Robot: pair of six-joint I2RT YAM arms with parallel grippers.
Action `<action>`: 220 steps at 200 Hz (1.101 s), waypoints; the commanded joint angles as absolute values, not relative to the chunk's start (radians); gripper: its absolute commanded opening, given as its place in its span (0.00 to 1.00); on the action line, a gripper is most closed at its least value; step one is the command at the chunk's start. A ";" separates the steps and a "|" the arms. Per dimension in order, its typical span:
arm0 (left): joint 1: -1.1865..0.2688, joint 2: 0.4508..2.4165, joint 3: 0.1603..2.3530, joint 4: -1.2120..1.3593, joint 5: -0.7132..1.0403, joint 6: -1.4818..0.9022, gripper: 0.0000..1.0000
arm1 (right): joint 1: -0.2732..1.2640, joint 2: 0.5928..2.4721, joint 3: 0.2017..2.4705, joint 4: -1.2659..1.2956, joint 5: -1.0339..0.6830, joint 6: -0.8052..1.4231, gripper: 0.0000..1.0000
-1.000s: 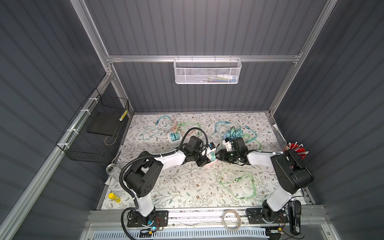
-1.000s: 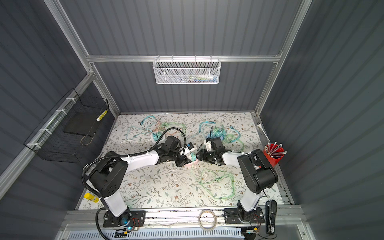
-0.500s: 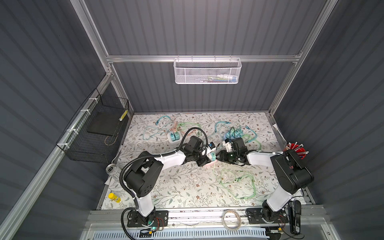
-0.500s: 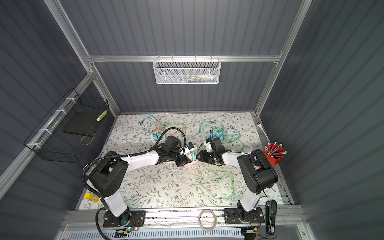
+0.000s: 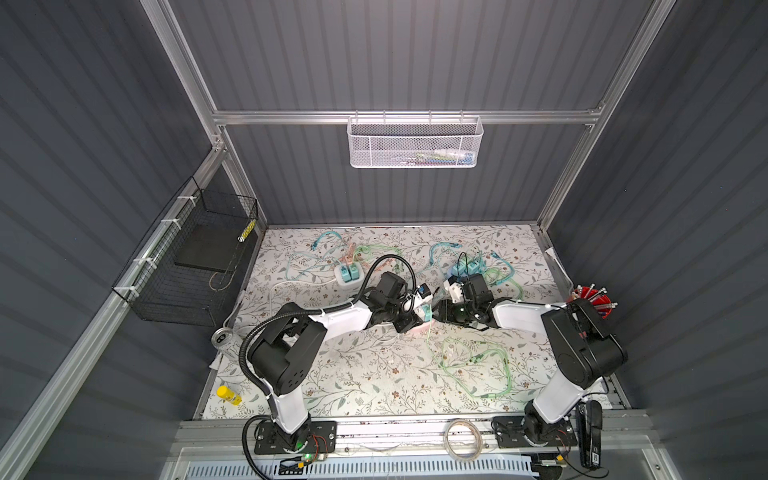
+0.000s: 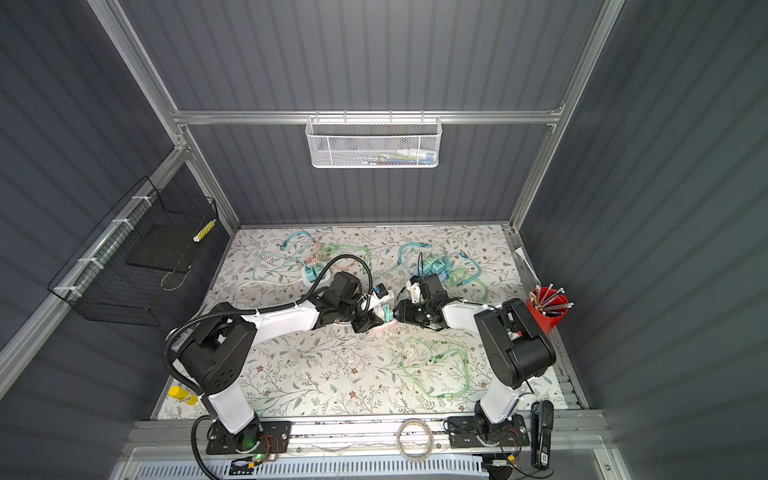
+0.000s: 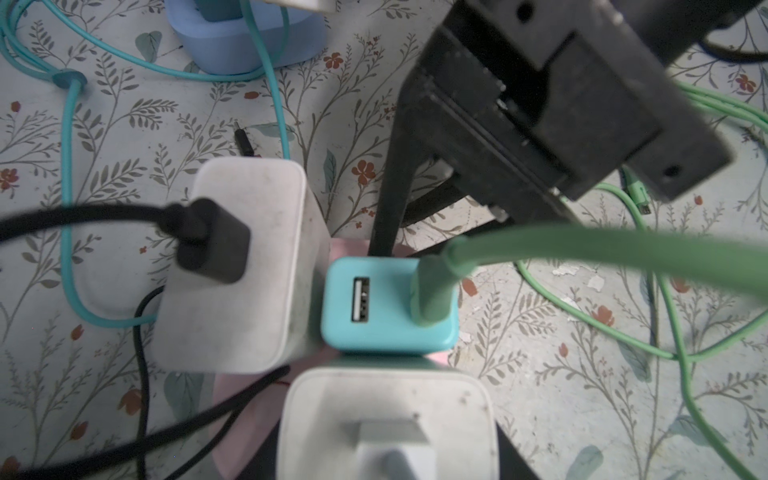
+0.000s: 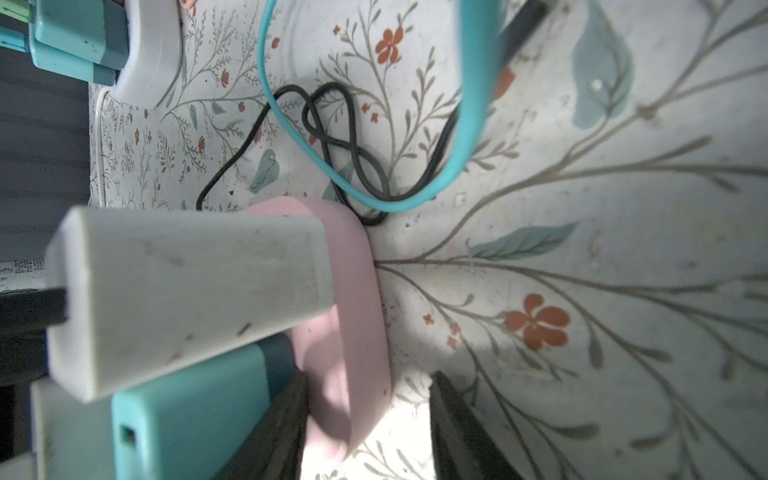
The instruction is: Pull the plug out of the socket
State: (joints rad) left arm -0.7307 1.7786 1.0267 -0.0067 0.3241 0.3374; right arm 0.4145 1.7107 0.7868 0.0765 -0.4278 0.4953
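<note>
The plug [image 7: 386, 419], a white block charger, is found seated upright in the pink socket [image 8: 353, 316]. The socket rests on the flowered table [image 5: 374, 374] just below the middle of the frame in both top views. Two more are seated in the same socket: a teal plug [image 7: 388, 307] with a green cable [image 7: 582, 245] just beside it, and a second white plug [image 7: 245, 266].

The left gripper [image 5: 409, 321] is seen extended from the left of the frame, directly over the plug. Its fingers [image 7: 515, 463] are shown only as dark slivers pressed to both flanks of the plug, with no gap visible. The jaws are therefore recorded as partly closed and clamped on the plug.

The right gripper [image 8: 368, 386] is extended from the right of the frame and set astride the socket's rim, one finger on the top face and the other outside the wall. A strip of table is visible between the outer finger and the wall, so a pinch cannot be confirmed.

The plug's long axis is judged to stand square to the socket's top face, running up toward the left wrist. The pull is expected from the left arm, straight along that axis, with the socket held down from the opposite side. Sideways lean is judged likely to bind the pins.
</note>
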 commanded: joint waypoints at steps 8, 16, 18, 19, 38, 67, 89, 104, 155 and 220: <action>-0.749 1.734 1.025 0.161 0.382 0.271 0.18 | 0.437 1.742 0.768 -0.041 -0.312 0.461 0.47; -0.748 1.736 1.032 0.167 0.393 0.267 0.18 | 0.437 1.741 0.760 -0.037 -0.308 0.458 0.47; -0.749 1.736 1.035 0.166 0.397 0.267 0.18 | 0.437 1.741 0.758 -0.037 -0.307 0.458 0.47; -0.749 1.737 1.036 0.164 0.399 0.266 0.18 | 0.437 1.741 0.757 -0.036 -0.307 0.458 0.47; -0.747 1.750 1.061 0.141 0.417 0.261 0.18 | 0.436 1.742 0.748 -0.031 -0.296 0.455 0.46; -0.729 1.756 1.062 0.138 0.463 0.243 0.18 | 0.436 1.743 0.743 -0.027 -0.293 0.454 0.46; -0.731 1.748 1.054 0.105 0.423 0.277 0.17 | 0.437 1.737 0.739 -0.024 -0.285 0.453 0.46; -0.743 1.751 1.048 0.079 0.379 0.315 0.16 | 0.436 1.736 0.738 -0.021 -0.287 0.450 0.46; -0.819 1.761 1.025 0.072 0.194 0.378 0.13 | 0.437 1.738 0.746 -0.027 -0.272 0.452 0.44; -0.711 1.763 1.068 0.061 0.488 0.249 0.13 | 0.435 1.737 0.737 -0.025 -0.257 0.455 0.45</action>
State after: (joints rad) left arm -0.7502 1.7767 1.0203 0.0223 0.2733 0.3088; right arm 0.4294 1.6978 0.7807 0.1005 -0.3378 0.4679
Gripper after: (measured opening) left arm 0.493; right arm 0.453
